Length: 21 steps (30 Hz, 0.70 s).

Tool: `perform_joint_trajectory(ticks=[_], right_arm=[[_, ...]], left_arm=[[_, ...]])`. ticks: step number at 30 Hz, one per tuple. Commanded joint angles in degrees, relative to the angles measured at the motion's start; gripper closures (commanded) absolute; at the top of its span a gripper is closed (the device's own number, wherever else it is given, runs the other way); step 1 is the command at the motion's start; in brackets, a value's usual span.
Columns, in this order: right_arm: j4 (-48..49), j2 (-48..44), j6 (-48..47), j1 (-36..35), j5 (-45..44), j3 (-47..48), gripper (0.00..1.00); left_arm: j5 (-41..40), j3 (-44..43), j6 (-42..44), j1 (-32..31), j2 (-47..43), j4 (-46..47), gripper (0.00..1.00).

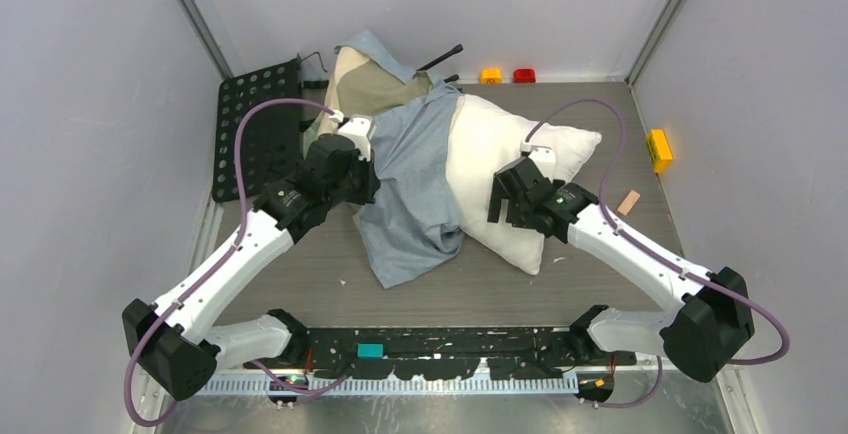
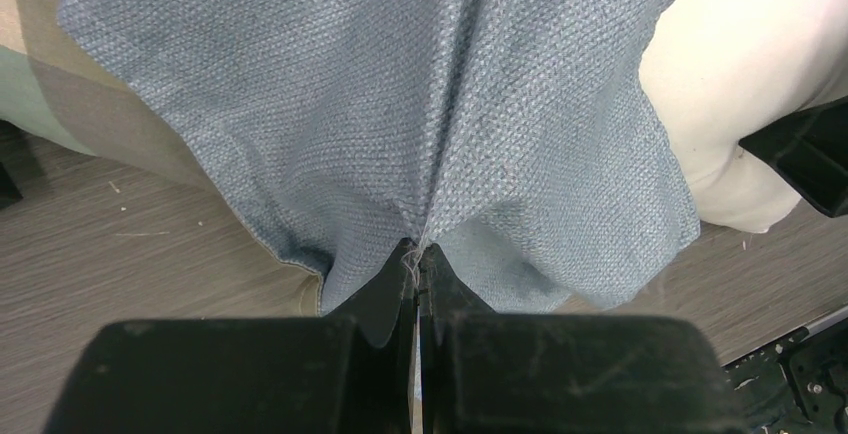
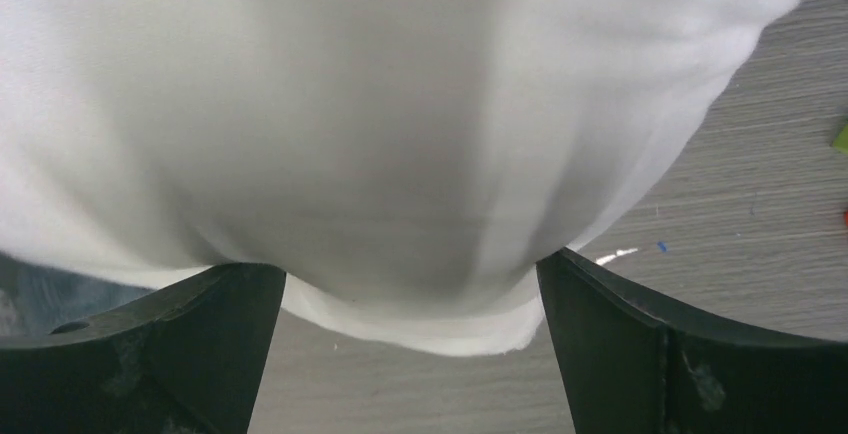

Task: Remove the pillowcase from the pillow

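Your left hand (image 2: 417, 254) is pinched tight on a fold of the pale blue-grey, coarse-woven cloth pillowcase (image 2: 400, 84). Its fingers nearly meet, with a frayed thread caught between them. The limp pillowcase lies crumpled across the middle of the grey wood-grain desk (image 1: 300, 284), and its tan and cream patchwork end is bunched at the far left. The plump, smooth white rectangular pillow (image 1: 505, 139) sticks out of it to the right, about half bared. Your right hand (image 3: 410, 289) stands wide, the pillow's seamed near edge bulging between its fingers.
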<state>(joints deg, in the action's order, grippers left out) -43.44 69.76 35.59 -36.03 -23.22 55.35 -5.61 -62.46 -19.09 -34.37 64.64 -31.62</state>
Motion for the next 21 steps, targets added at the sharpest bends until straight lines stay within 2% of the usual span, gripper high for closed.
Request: perform_joint_trajectory(ticks=[1,2,3,4,5,6,7,11,17,21], right_arm=[[13.9,-1.9,6.3,1.3,-5.4,-4.6,0.01],[16.0,-1.8,7.0,1.7,-3.3,-5.4,0.03],[17.1,-1.6,7.3,1.9,-2.5,-5.8,0.10],[17.5,-1.3,7.2,2.0,-2.5,-5.8,0.28],[17.4,-1.2,7.2,2.1,-3.3,-5.6,0.63],[16.3,-1.2,7.4,2.2,-5.2,-5.0,0.87],[14.9,-1.6,7.5,2.4,-7.3,-4.4,0.95],[11.3,-5.3,5.5,6.1,-11.0,-2.4,1.00],[8.5,-11.2,4.9,20.8,-6.9,-0.6,1.00],[6.2,-12.6,6.3,26.0,-7.3,1.1,1.00]], left_arm=[[-2.0,0.0,1.0,0.3,-1.0,0.5,1.00],[-2.5,-0.1,1.4,0.3,-0.9,0.4,1.00],[-3.1,-0.1,1.6,0.3,-0.8,0.2,1.00],[-3.8,-0.1,1.6,0.3,-0.6,0.0,1.00],[-4.3,-0.2,1.5,0.4,-0.5,-0.3,1.00],[-4.3,-0.2,1.2,0.7,-0.4,-0.7,1.00],[-3.8,-0.4,0.8,1.4,-0.3,-1.0,1.00],[-1.2,-0.2,-0.4,6.2,-0.3,-2.5,1.00],[-0.9,-1.2,-0.6,15.4,-1.2,-4.4,1.00],[-2.3,-4.6,0.7,19.3,-0.9,-5.8,1.00]])
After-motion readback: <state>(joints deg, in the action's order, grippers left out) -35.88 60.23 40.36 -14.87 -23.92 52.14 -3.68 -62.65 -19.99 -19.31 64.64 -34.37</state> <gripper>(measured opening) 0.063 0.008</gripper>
